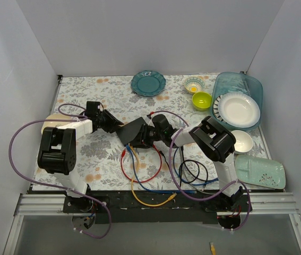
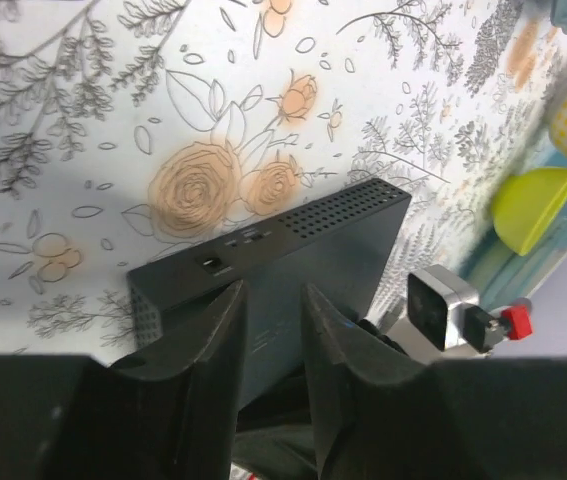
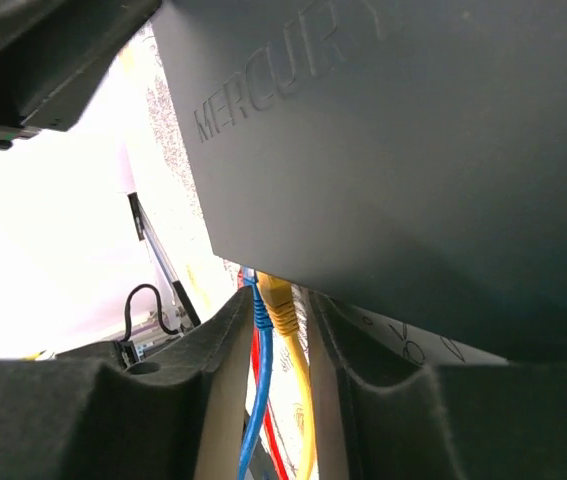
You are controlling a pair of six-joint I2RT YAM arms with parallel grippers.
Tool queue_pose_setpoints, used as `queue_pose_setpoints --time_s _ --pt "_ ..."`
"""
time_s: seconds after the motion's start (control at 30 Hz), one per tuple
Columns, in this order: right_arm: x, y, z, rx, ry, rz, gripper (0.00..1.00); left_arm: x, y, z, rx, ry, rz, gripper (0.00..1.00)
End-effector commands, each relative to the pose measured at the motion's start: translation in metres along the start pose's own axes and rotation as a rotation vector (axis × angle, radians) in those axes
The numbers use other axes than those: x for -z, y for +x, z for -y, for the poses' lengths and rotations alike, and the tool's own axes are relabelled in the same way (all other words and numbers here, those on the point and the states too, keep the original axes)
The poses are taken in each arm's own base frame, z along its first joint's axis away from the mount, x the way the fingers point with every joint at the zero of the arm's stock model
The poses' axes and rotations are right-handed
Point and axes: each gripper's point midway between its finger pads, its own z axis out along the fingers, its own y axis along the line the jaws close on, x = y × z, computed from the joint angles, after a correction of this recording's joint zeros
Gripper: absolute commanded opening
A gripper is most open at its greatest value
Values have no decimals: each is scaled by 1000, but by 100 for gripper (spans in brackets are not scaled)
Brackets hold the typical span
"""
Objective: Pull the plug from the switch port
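The switch (image 1: pixel 135 132) is a flat black box tilted off the table between the two arms. In the left wrist view, my left gripper (image 2: pixel 273 305) is part open at the switch, not yet closed on it. Its vented side and a small socket face the camera. In the right wrist view the switch (image 3: pixel 393 130) fills the top, marked MERCURY. A yellow plug (image 3: pixel 279 305) and a blue plug (image 3: pixel 257 298) sit in ports on its lower edge. My right gripper (image 3: pixel 277 312) has its jaws around both plugs, with a small gap beside the yellow one.
Red (image 1: pixel 125 166), yellow (image 1: pixel 150 201), blue and black (image 1: pixel 194 171) cables loop on the table in front of the switch. A teal plate (image 1: pixel 148 83), a green bowl (image 1: pixel 201 100), a basin (image 1: pixel 246 82) with a white plate, a white bowl (image 1: pixel 243 141) and a teal tray (image 1: pixel 260 171) stand at the back and right.
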Motion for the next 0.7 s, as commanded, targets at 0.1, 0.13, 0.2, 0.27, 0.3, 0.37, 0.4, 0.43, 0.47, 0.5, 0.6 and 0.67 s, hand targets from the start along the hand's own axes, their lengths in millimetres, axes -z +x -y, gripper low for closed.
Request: queue_pose_setpoints --time_s 0.1,0.13,0.2,0.27,0.3,0.37,0.4,0.43,0.47,0.5,0.6,0.67 --pt "-3 14 36 -90 138 -60 40 -10 28 -33 20 -71 -111 27" --pt "-4 14 37 -92 139 -61 40 -9 30 -34 20 -66 -113 27" --pt "-6 12 37 -94 139 -59 40 -6 36 -41 21 -76 -118 27" --pt "-7 11 36 -97 135 -55 40 -4 38 -42 10 -73 -121 27" --pt "-7 11 36 -100 136 -53 40 -3 38 -43 7 -72 -121 27" --pt "-8 11 38 -108 138 -54 39 -1 41 -44 3 -72 -125 27" --pt "-9 10 38 -109 137 -51 39 -1 42 -45 0 -73 -129 27" --pt "-9 11 39 -118 138 -51 39 0 43 -45 -1 -70 -135 27" --pt "-10 10 38 -127 131 -48 39 0 44 -46 0 -70 -138 27" --pt "-11 9 38 -132 128 -43 39 0 45 -46 -2 -68 -143 27" --pt "-14 5 35 -129 129 -31 39 0 47 -49 -5 -70 -147 26" --pt "-17 3 34 -128 133 -34 38 0 48 -48 -3 -68 -150 26"
